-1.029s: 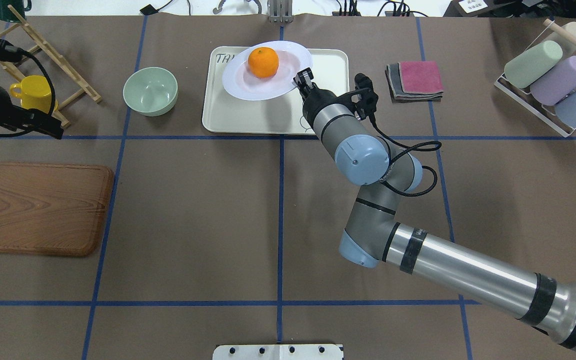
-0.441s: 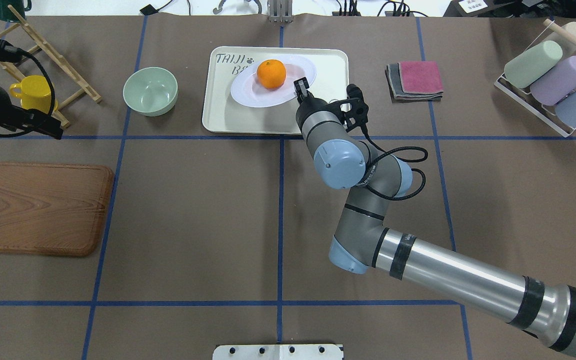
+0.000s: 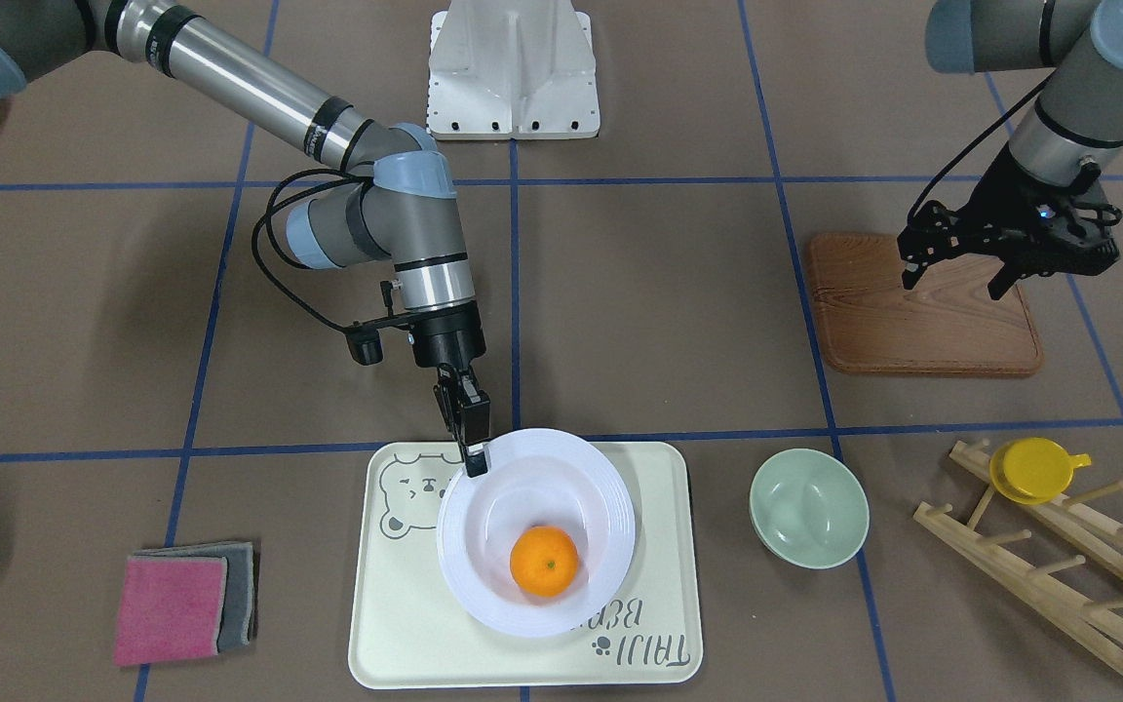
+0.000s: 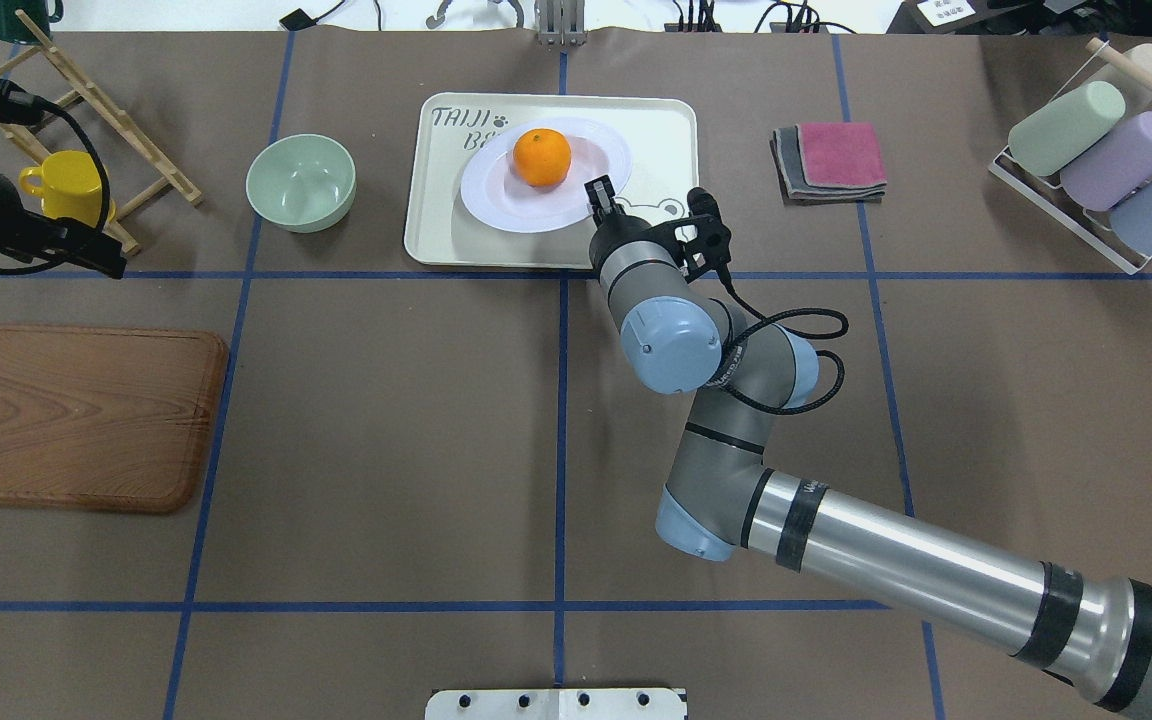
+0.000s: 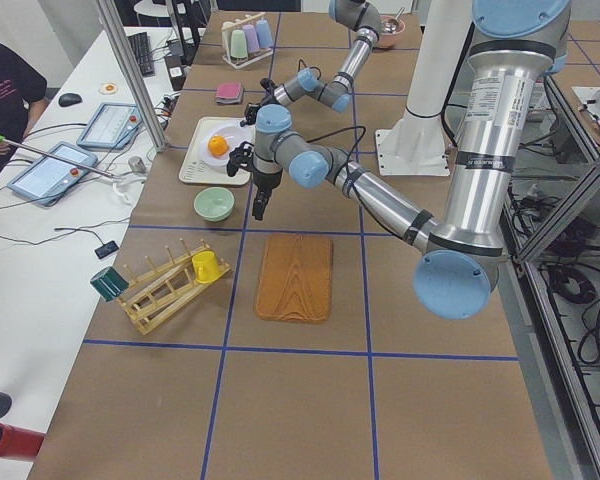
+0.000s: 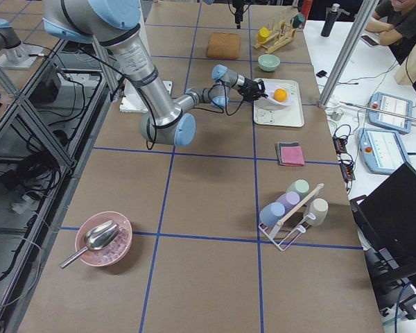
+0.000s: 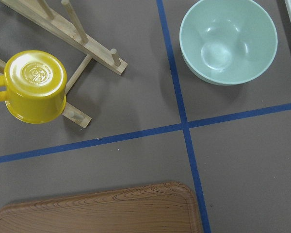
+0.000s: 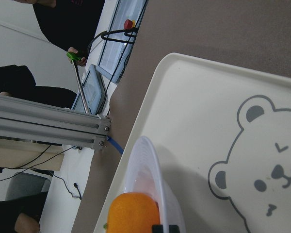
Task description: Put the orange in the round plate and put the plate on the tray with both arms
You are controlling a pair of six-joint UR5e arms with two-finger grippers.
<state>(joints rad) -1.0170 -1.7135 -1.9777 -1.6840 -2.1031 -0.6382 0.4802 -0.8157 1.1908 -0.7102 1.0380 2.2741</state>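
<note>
The orange lies in the white round plate, which is over the cream tray. My right gripper is shut on the plate's rim on the side nearest the robot. In the right wrist view the plate shows edge-on and tilted above the tray, with the orange inside; I cannot tell whether its underside touches. My left gripper hangs open and empty above the wooden board's far edge, well away from the tray.
A pale green bowl sits beside the tray. A yellow cup hangs on a wooden rack. The wooden board lies near the robot's left. Folded cloths and a cup rack are on the right.
The right gripper has drawn back toward the robot and lowered, bringing the plate and orange down from overhanging the tray's far edge to over its middle. The left arm has stayed still.
</note>
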